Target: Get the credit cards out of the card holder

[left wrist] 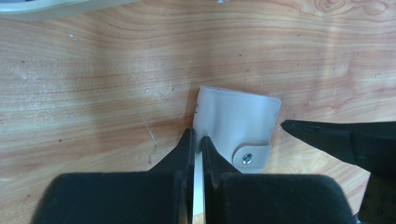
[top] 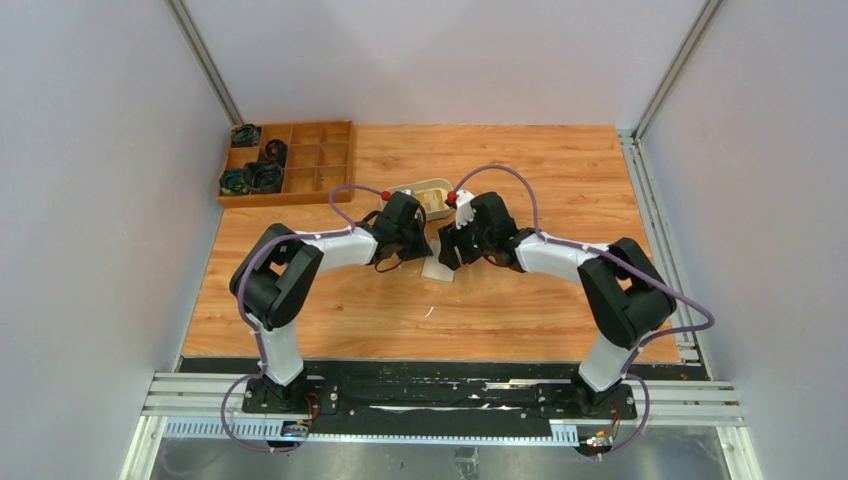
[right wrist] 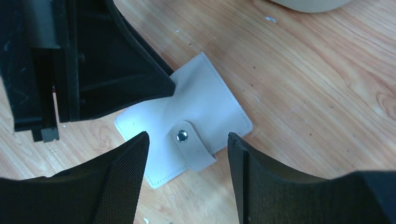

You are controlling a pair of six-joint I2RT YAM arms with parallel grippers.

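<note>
The card holder (top: pixel 438 268) lies flat and snapped closed on the wooden table; no credit cards show. In the left wrist view it (left wrist: pixel 238 121) is a beige wallet with its snap tab at the near right. My left gripper (left wrist: pixel 198 135) has its jaws almost together, tips resting on the wallet's left edge. In the right wrist view the wallet (right wrist: pixel 205 102) lies between my right gripper's fingers; that gripper (right wrist: pixel 187 140) is open, just above the snap tab. A left finger (right wrist: pixel 130 70) touches the wallet's upper left edge. Both grippers (top: pixel 418 248) (top: pixel 447 250) meet over the wallet.
An oval beige tray (top: pixel 415 188) stands just behind the wallet; its rim shows in the left wrist view (left wrist: pixel 46 7) and the right wrist view (right wrist: pixel 308 3). A wooden compartment box (top: pixel 290 160) with dark parts sits at the back left. White walls enclose the table.
</note>
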